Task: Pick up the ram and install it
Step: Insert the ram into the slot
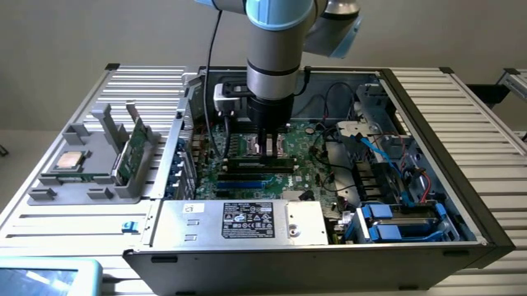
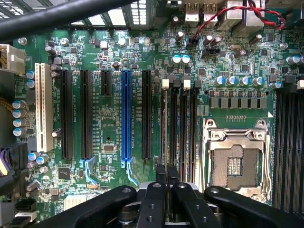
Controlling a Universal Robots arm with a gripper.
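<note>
gripper [image 1: 268, 152]: we see its jaws drawn almost together, low over the memory slots [image 2: 183, 128] of the motherboard [image 2: 111, 123]; the ram sits between them.
ram [image 1: 133, 151]: we see it standing on edge at the memory slots, between the gripper's jaws.

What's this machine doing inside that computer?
A robot arm reaches down into an open computer case. Its gripper, fingers closed, sits over the memory slots on the motherboard, beside the empty processor socket. The ram stick is between them. A green expansion card stands upright in the grey rack outside the case.
</note>
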